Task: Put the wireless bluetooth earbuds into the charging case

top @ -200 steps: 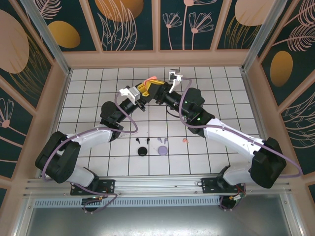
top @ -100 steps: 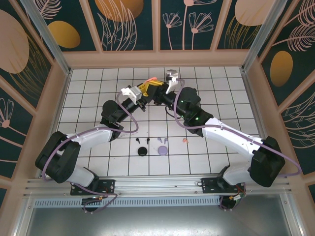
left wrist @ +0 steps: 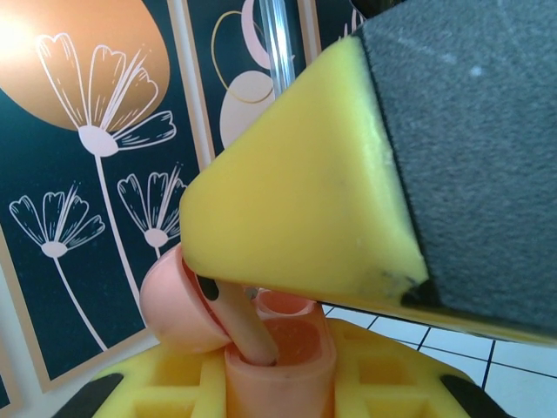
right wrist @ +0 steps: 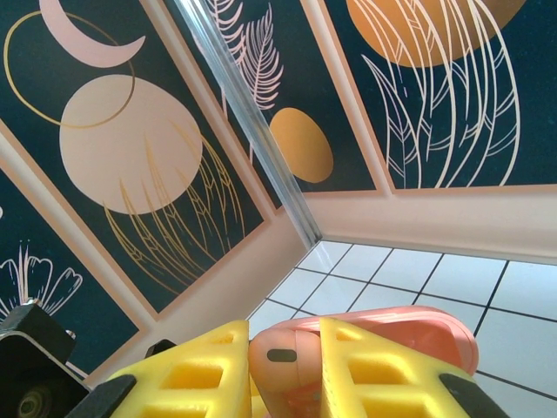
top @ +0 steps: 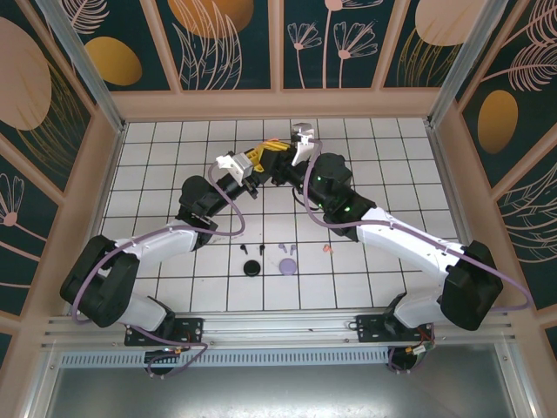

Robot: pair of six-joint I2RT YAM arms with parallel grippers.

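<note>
**A:** What carries everything?

**B:** A white gridded bench. The left arm and the right arm both reach to its far middle, and they meet there.

**A:** And the tools?

**B:** The left tool is clamped on the salmon-pink charging case. The case sits upright between the tool's yellow fingers, with its lid swung open. The right tool pinches the held earbud, also salmon-pink, right at the case.

**A:** Is it seated?

**B:** From the left wrist, a pink stem stands in a socket of the case. One finger of the right tool hangs over it, so I cannot tell how deep the stem goes.

**A:** What lies loose?

**B:** Nearer the arm bases, well apart from the tools, there is a black disc with a lilac disc near it. Just behind them runs a row of tiny pieces. From left to right these are black earbuds, lilac earbuds, then a loose salmon-pink earbud at the right end.
</note>
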